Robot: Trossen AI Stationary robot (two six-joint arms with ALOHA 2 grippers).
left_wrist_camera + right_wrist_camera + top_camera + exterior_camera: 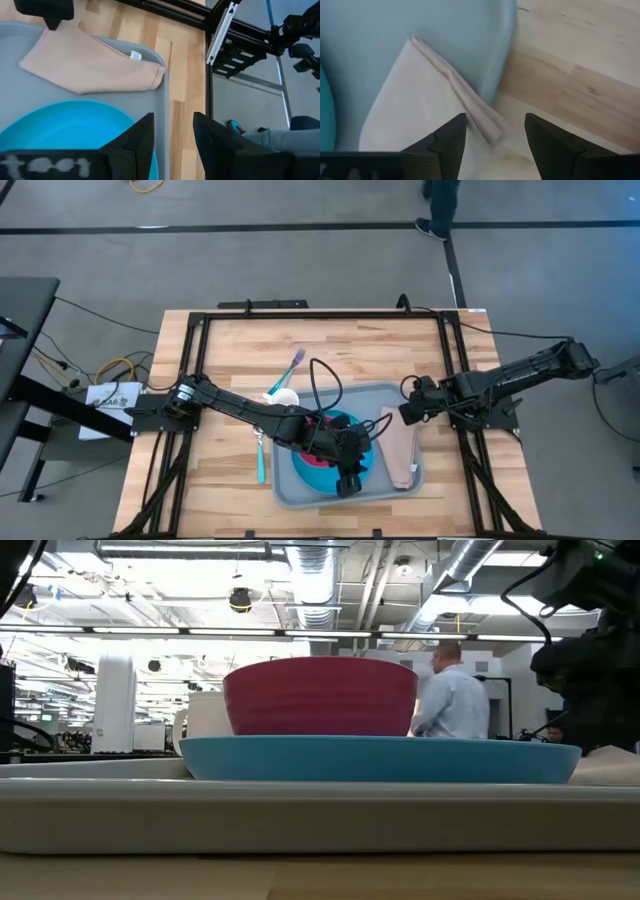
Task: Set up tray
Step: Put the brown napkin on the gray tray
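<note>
The light-grey tray (pixel 390 395) lies at the table's middle near the front edge. On it rests a round blue plate (pixel 312 470) bearing a dark red bowl (pixel 320 695). A folded beige napkin (pixel 402 452) lies flat along the tray's right side. My left gripper (pixel 172 135) hangs open over the plate's near right rim (pixel 75 125), nothing between its fingers. My right gripper (pixel 495 132) stands open just above the napkin's far end (pixel 485 122), a finger on either side of that corner. Whether it touches the cloth I cannot tell.
A white cup (pixel 285 397) stands at the tray's far left corner. A purple fork (pixel 294 364) and a teal utensil (pixel 262 462) lie on the wood left of the tray. Black frame rails (pixel 440 320) border the table. A person (pixel 452 692) stands in the room behind.
</note>
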